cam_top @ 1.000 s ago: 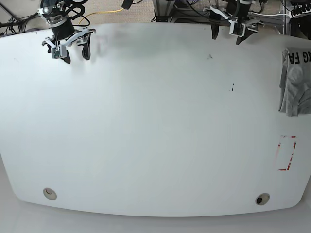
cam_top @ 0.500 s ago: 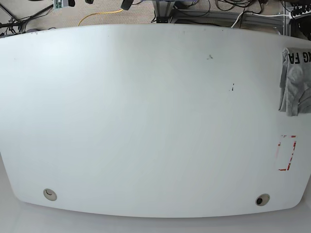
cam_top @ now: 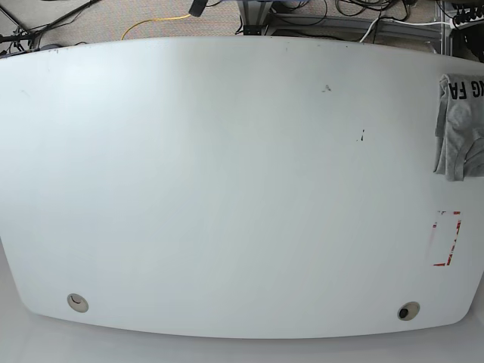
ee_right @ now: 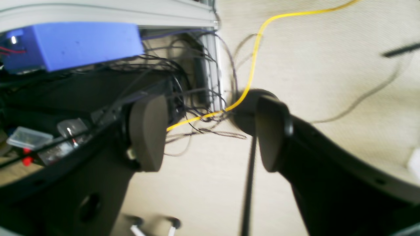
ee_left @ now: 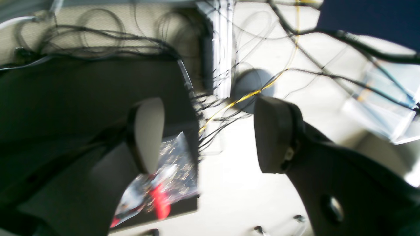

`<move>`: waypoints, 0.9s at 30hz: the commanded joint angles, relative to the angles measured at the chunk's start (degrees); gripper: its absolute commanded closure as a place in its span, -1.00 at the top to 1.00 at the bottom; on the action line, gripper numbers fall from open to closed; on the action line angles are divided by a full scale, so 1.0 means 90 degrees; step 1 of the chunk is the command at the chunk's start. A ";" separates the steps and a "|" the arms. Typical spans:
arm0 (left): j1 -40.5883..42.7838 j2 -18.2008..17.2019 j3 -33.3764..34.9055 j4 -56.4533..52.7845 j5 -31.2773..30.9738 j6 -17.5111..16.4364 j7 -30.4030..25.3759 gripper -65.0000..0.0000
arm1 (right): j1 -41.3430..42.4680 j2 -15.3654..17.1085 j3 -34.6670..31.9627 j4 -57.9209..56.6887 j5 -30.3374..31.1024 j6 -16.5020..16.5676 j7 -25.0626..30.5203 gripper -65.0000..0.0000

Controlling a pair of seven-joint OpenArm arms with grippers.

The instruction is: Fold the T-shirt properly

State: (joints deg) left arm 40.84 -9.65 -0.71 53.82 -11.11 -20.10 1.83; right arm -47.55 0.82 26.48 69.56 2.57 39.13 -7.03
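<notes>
T-shirt [cam_top: 460, 127] folded at table [cam_top: 227, 189] right edge. Left gripper [ee_left: 210, 134] and right gripper [ee_right: 210, 132] both gape wide, holding nothing, over floor cables.

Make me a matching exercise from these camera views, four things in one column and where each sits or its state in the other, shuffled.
Things:
1. T-shirt
2. red-outlined rectangle
3. left gripper
4. yellow cable

Places or states:
A. open, holding nothing
B. trailing across the floor
C. marked on the table near its right edge, base view
D. folded at the table's right edge, lettering showing

Pairs: 1-D, 2-C, 3-A, 4-B
</notes>
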 commanded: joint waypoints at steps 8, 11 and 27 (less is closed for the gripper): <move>-0.1622 -0.0027 0.0064 -0.2664 -0.0011 0.0235 -0.0032 0.21 | 0.1254 0.0041 -0.0124 -0.2205 -0.0906 0.0023 0.0532 0.23; -0.2091 -0.0027 0.0181 -0.3338 -0.0011 0.0431 -0.0032 0.21 | 0.1654 0.0041 -0.0124 -0.2772 -0.1238 -0.0358 0.0571 0.23; -0.3517 0.0227 0.1354 -0.4774 -0.0011 0.1642 -0.0032 0.21 | 0.3501 0.0598 -0.0144 -0.4969 -0.1707 -0.1921 0.0571 0.25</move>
State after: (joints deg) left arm 8.97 -7.07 10.46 11.03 -11.44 -5.98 1.63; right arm -15.94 5.39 25.12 24.86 -12.91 22.48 -1.80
